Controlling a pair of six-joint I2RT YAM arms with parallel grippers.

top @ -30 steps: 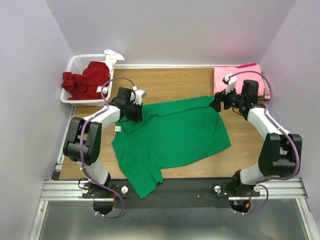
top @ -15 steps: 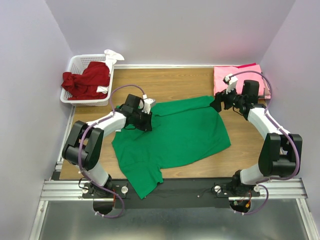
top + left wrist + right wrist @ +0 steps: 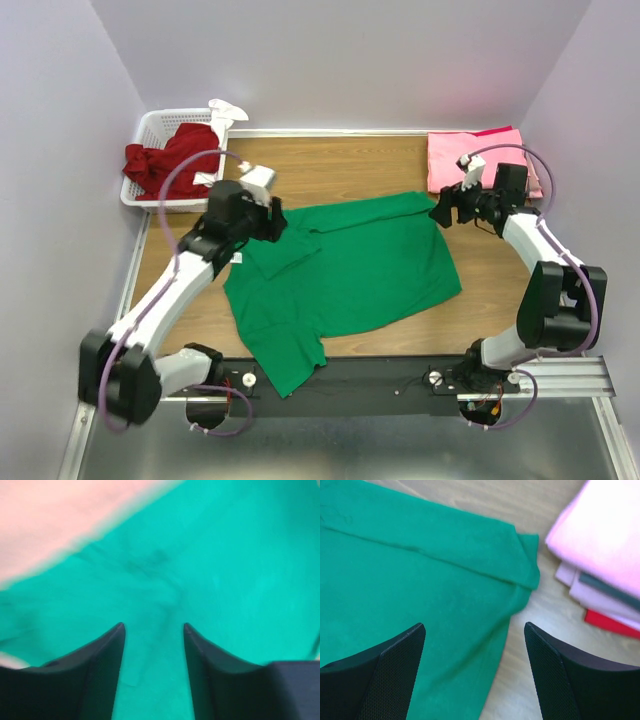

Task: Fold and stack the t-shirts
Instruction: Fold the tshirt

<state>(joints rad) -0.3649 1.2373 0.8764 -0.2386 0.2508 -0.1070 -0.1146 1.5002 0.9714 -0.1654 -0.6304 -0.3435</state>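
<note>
A bright green t-shirt lies spread across the middle of the wooden table, with a small flap turned in near its top left. My left gripper hovers over that corner; in the left wrist view its fingers stand apart above the green cloth, holding nothing. Over the shirt's far right sleeve, my right gripper is open and empty. A dark red t-shirt sits bunched in the basket. Folded pink t-shirts are stacked at the back right.
The white slotted basket stands at the back left corner. The pink stack lies close to my right gripper, with a red layer under it. Bare wood shows between sleeve and stack. Walls close in on three sides.
My left gripper went right over the shirt's top left corner, came back left and rose, and its jaws opened, leaving a small turned-in flap. The right arm barely shifted.
</note>
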